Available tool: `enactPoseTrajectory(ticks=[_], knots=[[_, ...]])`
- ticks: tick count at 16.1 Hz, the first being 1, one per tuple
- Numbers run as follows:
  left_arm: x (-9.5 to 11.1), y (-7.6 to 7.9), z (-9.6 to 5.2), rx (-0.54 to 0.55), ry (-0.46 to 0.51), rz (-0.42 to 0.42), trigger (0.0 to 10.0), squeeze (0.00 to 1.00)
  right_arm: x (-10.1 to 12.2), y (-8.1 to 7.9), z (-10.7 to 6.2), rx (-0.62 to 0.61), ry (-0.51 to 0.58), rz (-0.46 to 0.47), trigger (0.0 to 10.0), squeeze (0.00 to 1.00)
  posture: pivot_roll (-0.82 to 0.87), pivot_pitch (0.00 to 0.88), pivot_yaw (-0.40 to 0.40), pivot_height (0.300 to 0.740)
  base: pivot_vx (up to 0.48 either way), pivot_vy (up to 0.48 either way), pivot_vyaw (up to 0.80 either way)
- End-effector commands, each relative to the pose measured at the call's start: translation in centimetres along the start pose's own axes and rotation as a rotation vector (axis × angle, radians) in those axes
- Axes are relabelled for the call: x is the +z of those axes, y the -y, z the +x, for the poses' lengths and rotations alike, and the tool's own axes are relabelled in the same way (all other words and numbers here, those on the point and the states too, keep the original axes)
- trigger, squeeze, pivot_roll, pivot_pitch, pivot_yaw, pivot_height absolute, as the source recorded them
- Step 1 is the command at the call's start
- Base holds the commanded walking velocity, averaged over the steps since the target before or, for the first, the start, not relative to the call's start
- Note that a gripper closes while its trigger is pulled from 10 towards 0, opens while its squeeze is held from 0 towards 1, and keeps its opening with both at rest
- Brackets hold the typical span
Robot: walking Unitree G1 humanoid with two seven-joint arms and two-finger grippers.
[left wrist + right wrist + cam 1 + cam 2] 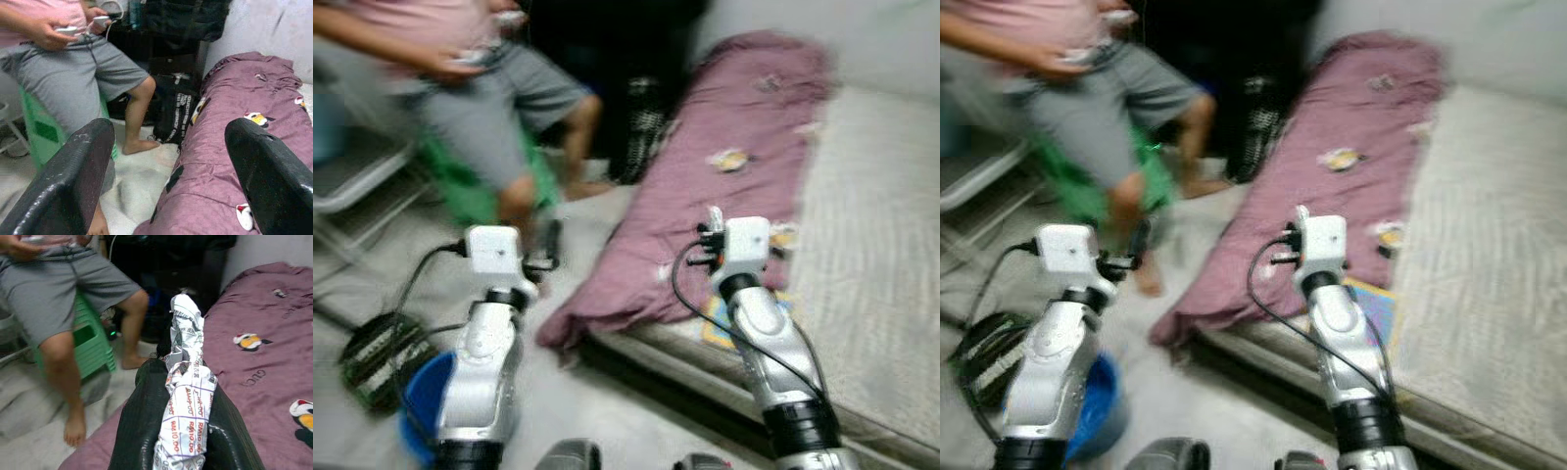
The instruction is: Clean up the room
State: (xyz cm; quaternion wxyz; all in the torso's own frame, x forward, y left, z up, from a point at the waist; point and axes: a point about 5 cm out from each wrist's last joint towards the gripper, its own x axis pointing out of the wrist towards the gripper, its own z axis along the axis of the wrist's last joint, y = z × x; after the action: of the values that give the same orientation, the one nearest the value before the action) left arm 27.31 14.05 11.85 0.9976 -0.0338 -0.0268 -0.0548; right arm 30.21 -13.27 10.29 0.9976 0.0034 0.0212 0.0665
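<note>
My right gripper [182, 382] is shut on a crumpled white paper wrapper [188, 406] with red print, which sticks up past the fingertips. It hovers over the near end of a purple blanket [705, 186] that lies along the edge of a grey mattress [871, 245]. The blanket carries small cartoon patches and hangs off the mattress corner toward the floor. My left gripper [171, 147] is open with nothing between its fingers [80, 166], held above the floor to the left of the blanket.
A person [480, 98] in grey shorts sits on a green stool [460, 186] ahead to the left, holding small devices. A black bag [176, 115] stands between the person and the bed. A blue bucket [423, 392] and a dark crate [374, 357] sit by my left arm.
</note>
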Motion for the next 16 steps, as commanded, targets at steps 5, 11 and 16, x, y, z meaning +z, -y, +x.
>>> enactPoseTrajectory(ticks=[5, 11, 16], knots=[[-0.09, -0.03, 0.06, 0.007, -0.008, -0.001, 10.0, 0.00, 0.06, 0.37, -0.02, -0.011, 0.004, 0.006, 10.0, 0.00, -0.04, 0.041, 0.001, 0.740, 0.000, 0.480, 0.00], [0.21, -0.02, 0.12, 0.013, 0.016, 0.010, 10.0, 0.00, 0.34, 0.32, 0.07, -0.006, 0.015, -0.002, 10.0, 0.00, -0.05, 0.038, 0.003, 0.740, 0.000, 0.080, 0.00], [0.32, 0.12, 0.17, 0.005, 0.023, 0.006, 10.0, 0.00, 0.50, 0.23, 0.17, 0.007, 0.024, -0.010, 10.0, 0.00, -0.05, 0.033, -0.001, 0.740, 0.000, 0.000, 0.48]])
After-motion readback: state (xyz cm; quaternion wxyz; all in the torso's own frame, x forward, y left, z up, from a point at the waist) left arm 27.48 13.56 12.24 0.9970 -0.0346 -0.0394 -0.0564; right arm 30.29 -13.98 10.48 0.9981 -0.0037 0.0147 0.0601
